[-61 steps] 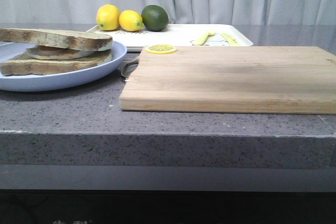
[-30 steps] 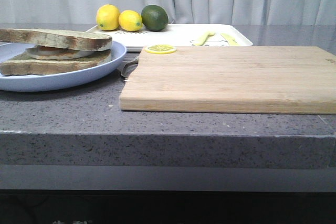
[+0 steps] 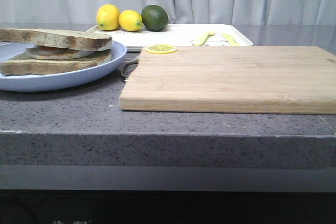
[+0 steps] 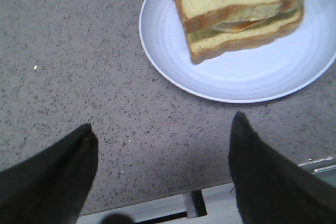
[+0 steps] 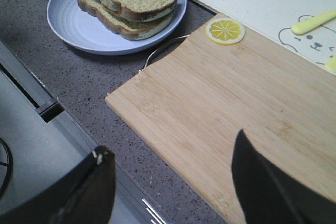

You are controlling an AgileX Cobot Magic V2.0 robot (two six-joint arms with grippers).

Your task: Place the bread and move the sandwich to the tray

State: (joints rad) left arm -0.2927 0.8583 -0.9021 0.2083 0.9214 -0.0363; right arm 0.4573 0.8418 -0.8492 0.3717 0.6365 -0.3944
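Note:
The sandwich (image 3: 55, 51) lies on the round pale-blue plate (image 3: 113, 59) at the left of the counter. Its top slice, the bread (image 3: 55, 38), rests over the egg and the lower slice. It also shows in the left wrist view (image 4: 239, 11) and the right wrist view (image 5: 128, 1). The white tray (image 3: 178, 34) lies at the back. My left gripper (image 4: 163, 135) is open and empty above the counter's front edge, short of the plate (image 4: 173, 61). My right gripper (image 5: 170, 153) is open and empty over the front edge of the cutting board (image 5: 236, 98). Neither gripper shows in the front view.
A wooden cutting board (image 3: 231, 77) fills the middle and right, with a lemon slice (image 3: 160, 49) at its back left corner. Two lemons (image 3: 107, 17) and an avocado (image 3: 154, 17) sit on the tray's left end, yellow utensils (image 3: 203, 38) on its right.

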